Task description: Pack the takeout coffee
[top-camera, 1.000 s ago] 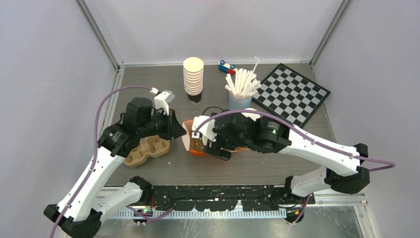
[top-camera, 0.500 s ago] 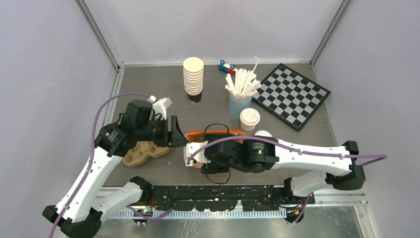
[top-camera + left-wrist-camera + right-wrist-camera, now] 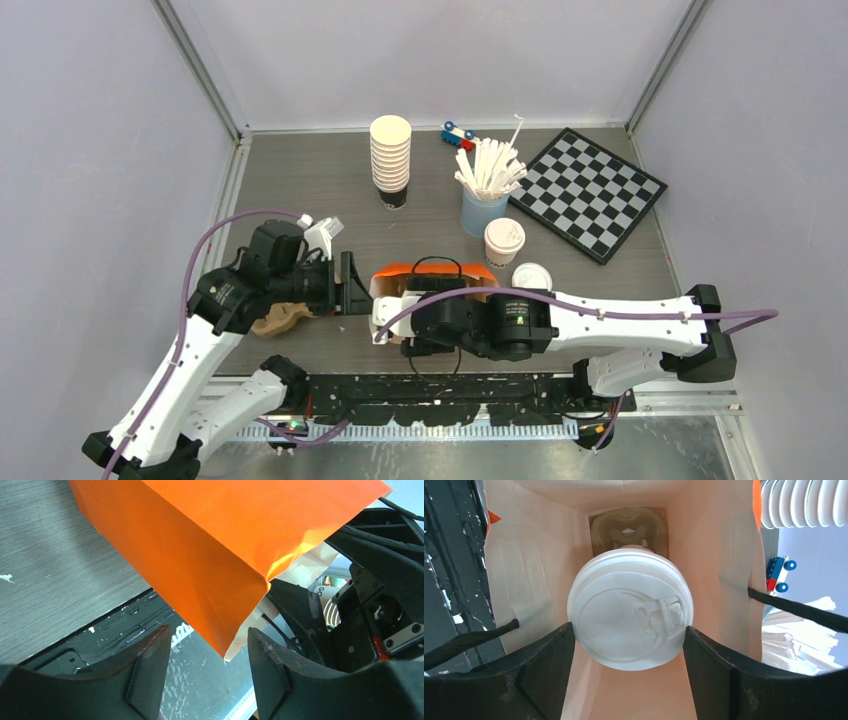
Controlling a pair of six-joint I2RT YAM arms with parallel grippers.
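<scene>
The right tool (image 3: 628,631) pinches a lidded coffee cup (image 3: 624,605) inside the orange bag (image 3: 200,545). The left tool (image 3: 209,632) is spread, just beside the bag's corner.

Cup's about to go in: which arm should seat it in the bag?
Right: the right gripper holds the lidded cup inside the open orange bag. The left gripper stands open outside the bag, holding nothing.

The body of the takeout cup (image 3: 630,609) is hidden beneath its lid.
</scene>
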